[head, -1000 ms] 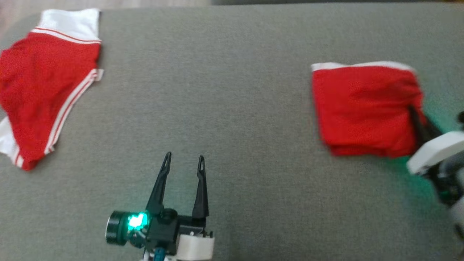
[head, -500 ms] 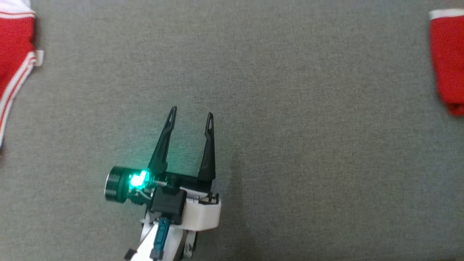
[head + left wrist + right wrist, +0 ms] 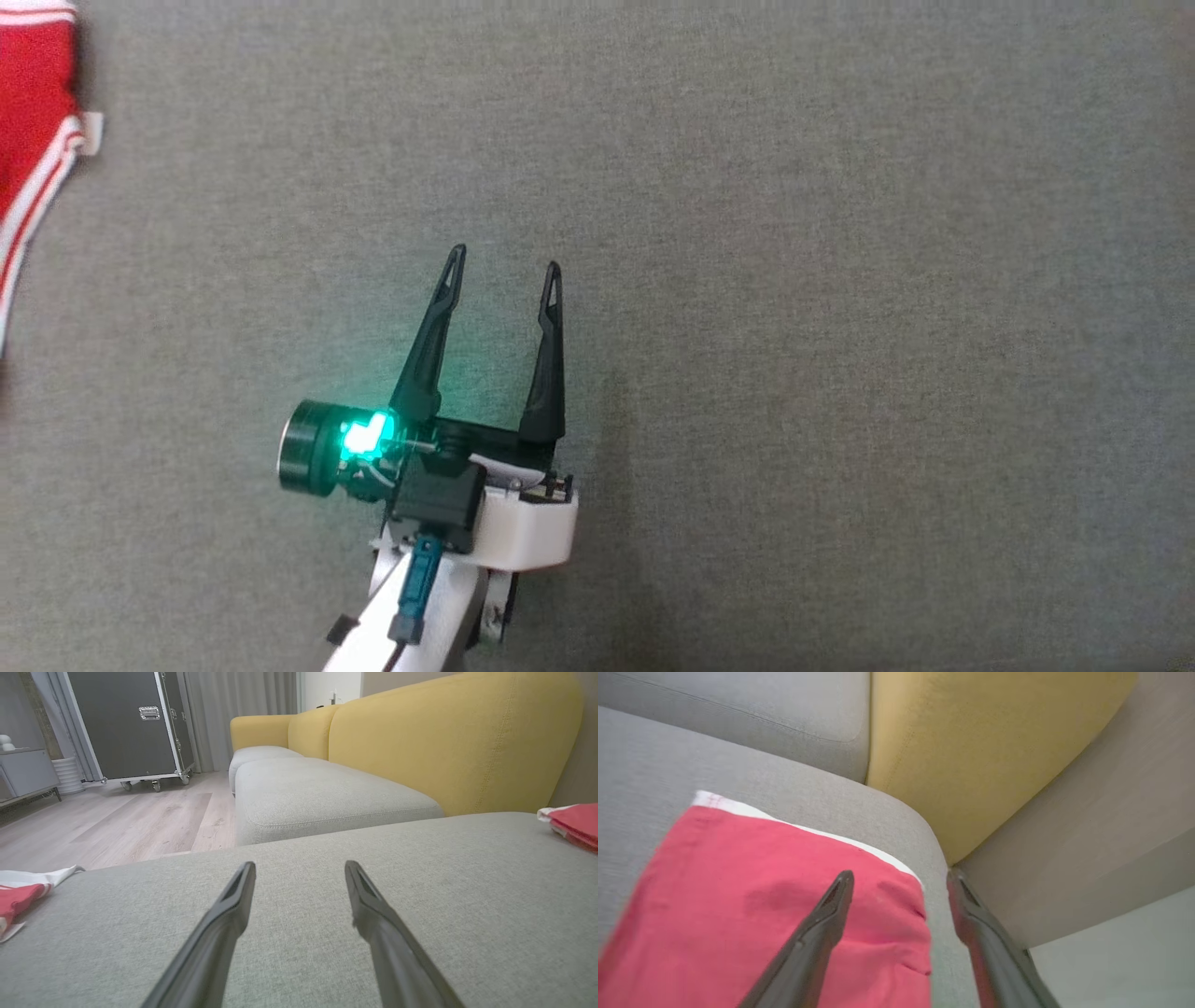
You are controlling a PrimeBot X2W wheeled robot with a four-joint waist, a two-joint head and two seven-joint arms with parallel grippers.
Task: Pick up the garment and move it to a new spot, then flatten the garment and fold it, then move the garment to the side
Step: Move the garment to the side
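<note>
Long black jaws, white wrist housing [image 3: 525,534], green light [image 3: 364,437]

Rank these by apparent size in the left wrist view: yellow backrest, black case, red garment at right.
1. yellow backrest
2. black case
3. red garment; the picture's edge cuts it off, and it lies nearer than the case, so its true rank is unsure.

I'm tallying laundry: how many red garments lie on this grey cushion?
2. The unfolded garment lies far left on the cushion; the folded garment lies far right. Others may be hidden.
</note>
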